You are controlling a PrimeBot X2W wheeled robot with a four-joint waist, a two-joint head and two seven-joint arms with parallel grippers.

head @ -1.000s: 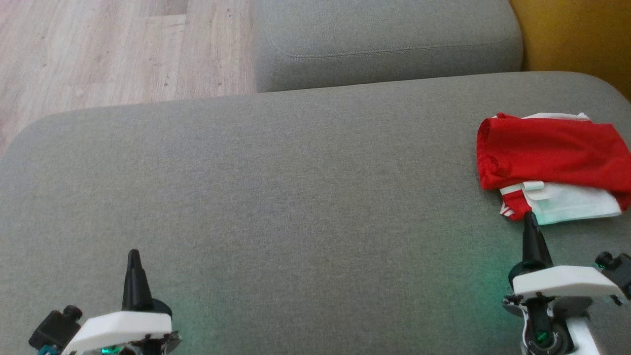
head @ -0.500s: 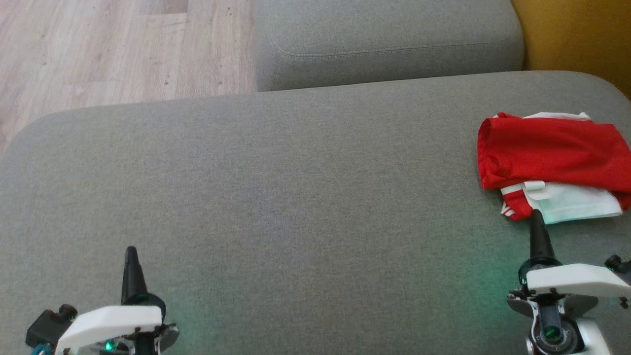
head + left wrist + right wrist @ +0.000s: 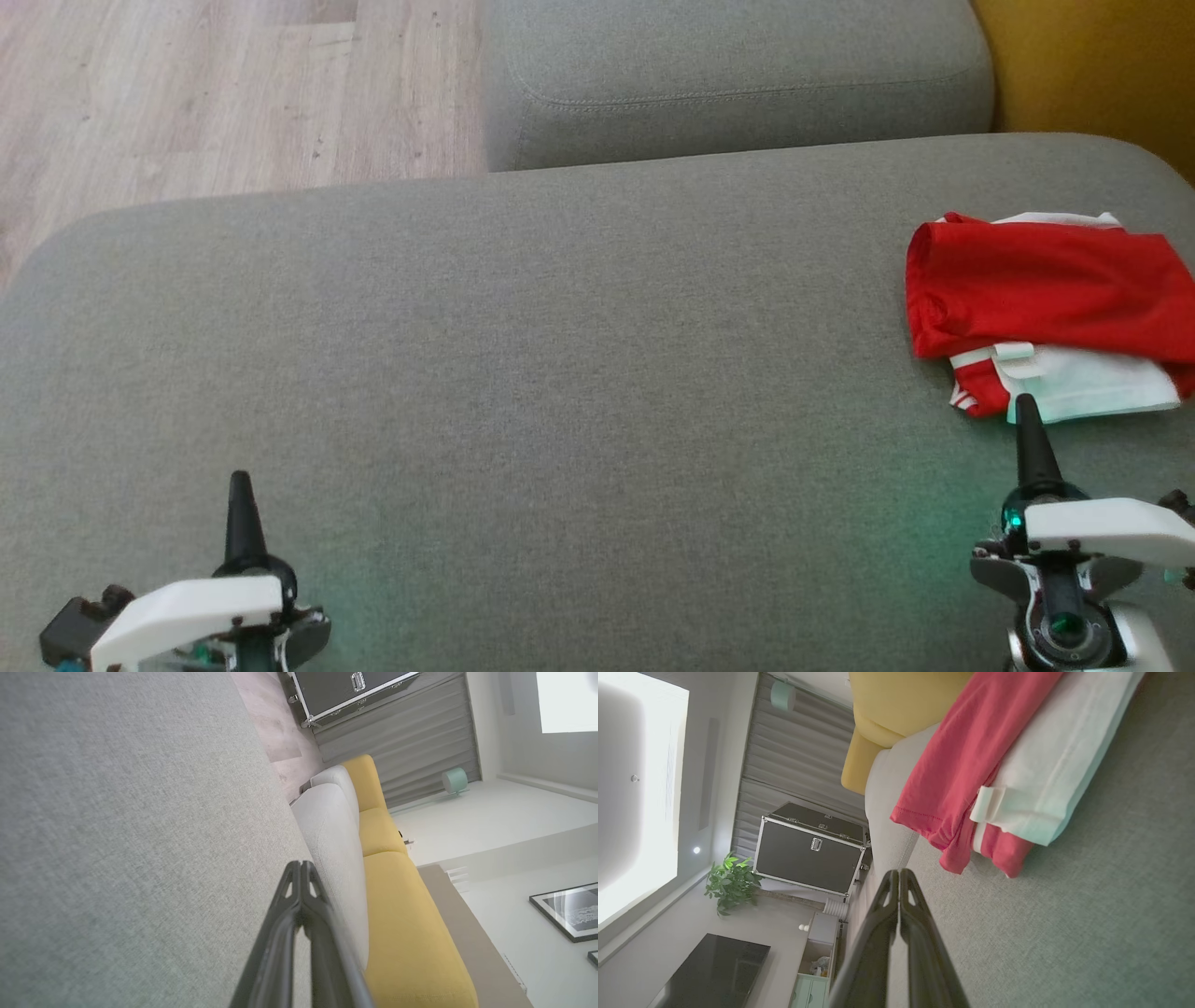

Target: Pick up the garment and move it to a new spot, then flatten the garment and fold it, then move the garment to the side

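**Both arms drifting outward**

My left gripper [image 3: 241,478] is sliding toward the left edge of the seat cushion [image 3: 579,373] and pulling back slightly toward its near edge. My right gripper [image 3: 1025,401] is edging toward the cushion's right edge, its tip passing along just in front of the garment's [image 3: 1046,289] near white hem.

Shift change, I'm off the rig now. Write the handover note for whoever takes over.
Grippers: left gripper shut and empty, low over the cushion at the near left. The right gripper is shut and empty, with its tip just short of the garment, not touching it in the right wrist view.
Things: the garment lies folded at the cushion's right side, red layer on top, white layer sticking out at the near edge.
Done: the fold and the move to the side look finished.
Left: probably nothing; perhaps tidy the white edge.
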